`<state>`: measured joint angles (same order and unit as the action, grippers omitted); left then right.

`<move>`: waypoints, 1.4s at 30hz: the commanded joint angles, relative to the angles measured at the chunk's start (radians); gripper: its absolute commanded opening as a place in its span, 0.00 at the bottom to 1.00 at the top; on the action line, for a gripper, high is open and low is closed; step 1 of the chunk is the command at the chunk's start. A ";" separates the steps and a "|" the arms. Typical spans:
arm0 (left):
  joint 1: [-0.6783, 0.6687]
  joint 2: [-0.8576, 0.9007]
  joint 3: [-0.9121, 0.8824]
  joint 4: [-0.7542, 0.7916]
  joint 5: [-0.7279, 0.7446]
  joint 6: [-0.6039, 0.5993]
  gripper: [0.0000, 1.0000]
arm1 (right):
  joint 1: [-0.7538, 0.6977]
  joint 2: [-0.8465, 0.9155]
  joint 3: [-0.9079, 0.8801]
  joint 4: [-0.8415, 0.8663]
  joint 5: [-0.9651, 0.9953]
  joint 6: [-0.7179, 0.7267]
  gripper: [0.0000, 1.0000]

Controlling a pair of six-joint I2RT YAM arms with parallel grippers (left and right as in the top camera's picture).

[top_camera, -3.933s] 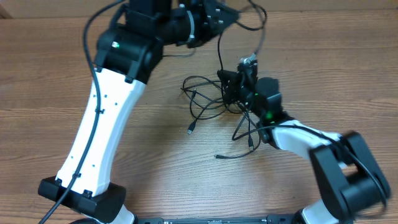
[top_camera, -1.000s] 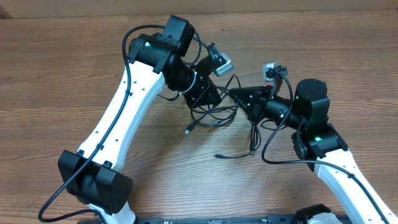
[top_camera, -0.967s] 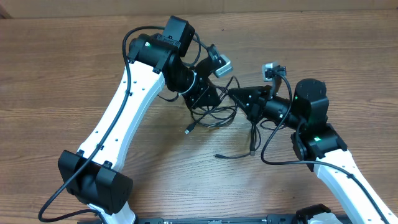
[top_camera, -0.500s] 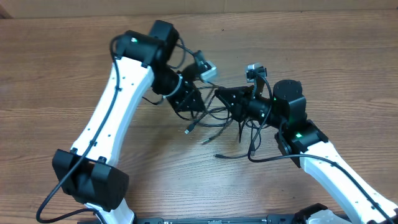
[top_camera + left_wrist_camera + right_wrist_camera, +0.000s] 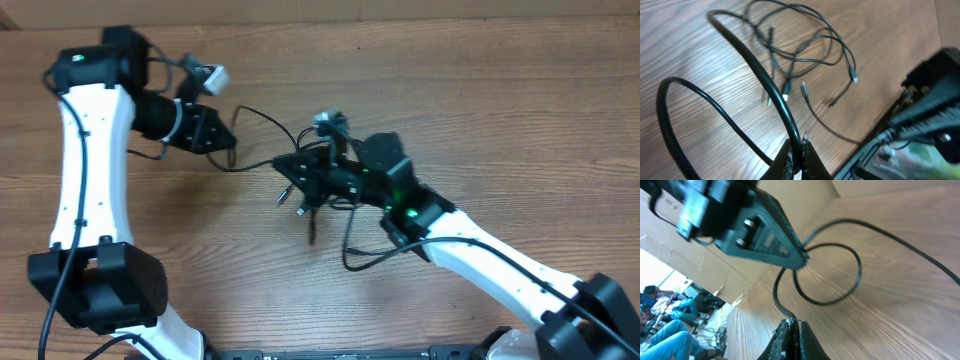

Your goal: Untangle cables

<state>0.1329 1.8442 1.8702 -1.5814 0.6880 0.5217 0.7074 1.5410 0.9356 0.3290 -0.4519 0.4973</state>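
Left claw [image 5: 226, 143], jaws pinched shut on one of the thin black cables [image 5: 759, 70], hangs over the far-left part of the brown wood-grain table [image 5: 500, 90]. The right claw [image 5: 283, 167], likewise clamped tight on a black strand, hovers near the table's middle. The two tips face each other, near but apart, and the cord between them runs roughly left to right across the table, bowing toward the robot on the way.

From the right wrist camera, the strand leaves the right claw's fingers [image 5: 790, 332], curls into a round loop [image 5: 858, 272] and heads for the tip of the left claw. Whether both claws hold the very same cord is likely but cannot be traced end to end.

The remaining tangle of cords [image 5: 796, 61], with its small silver-tipped plugs, lies on the wood close under the right claw and well apart from the left. The right arm is much the nearer to it, so it looks placed to pin or lift the tangle while the left arm draws its strand out leftward along that same line.

The risk (a familiar one with slack cord) is that the loop pulls tight into a knot rather than slipping free.
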 commanded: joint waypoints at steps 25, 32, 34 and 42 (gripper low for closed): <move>0.164 0.007 -0.002 0.233 -0.735 -1.158 0.04 | 0.187 0.303 0.088 0.110 0.114 -0.024 0.04; 0.164 0.005 0.024 0.446 -0.290 -0.758 0.04 | 0.189 0.303 0.088 0.106 0.115 -0.029 0.05; 0.162 0.005 0.028 0.472 -0.001 -0.536 0.04 | 0.189 0.303 0.088 0.106 0.115 -0.028 0.05; 0.140 0.006 0.031 0.518 0.333 -0.215 0.04 | 0.189 0.303 0.088 0.079 0.115 -0.028 0.08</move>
<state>0.2878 1.8442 1.8759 -1.0981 0.7670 0.0799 0.8909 1.8507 1.0065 0.4175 -0.3473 0.4767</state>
